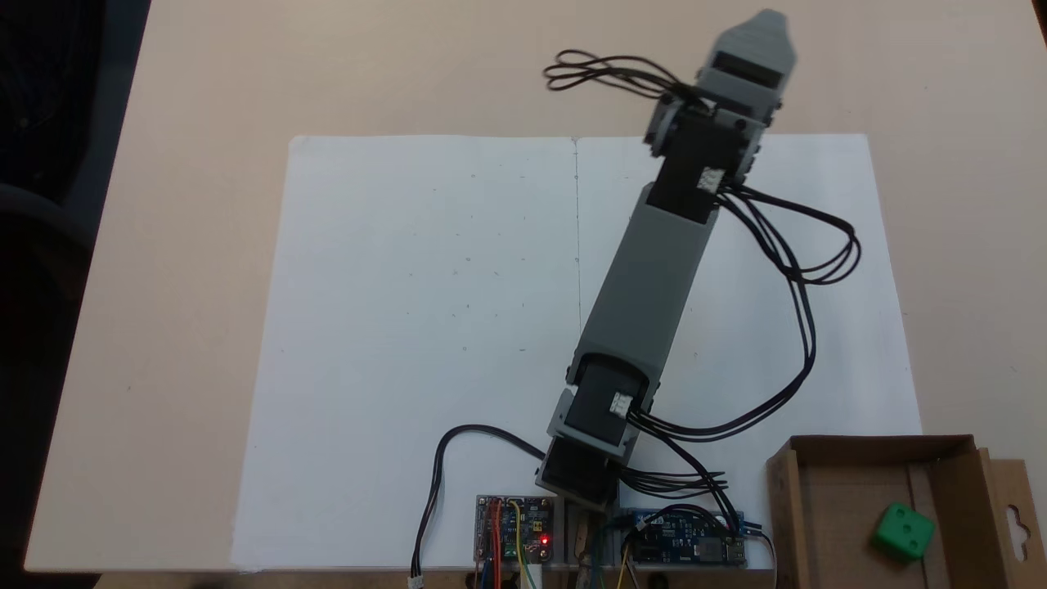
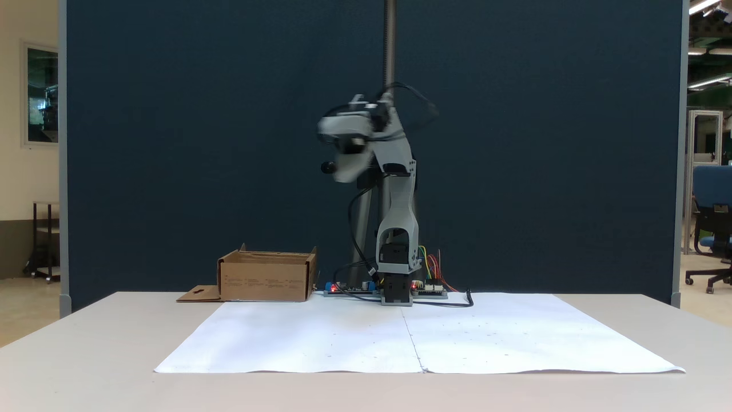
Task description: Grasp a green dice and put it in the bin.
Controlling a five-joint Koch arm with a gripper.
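Hand aloft, green dice in bin

A dark blue partition panel stands behind the beige worktop. At nine o'clock, a cream wall with a framed window; at three o'clock, a blue office chair, ceiling strip lights glowing above it.
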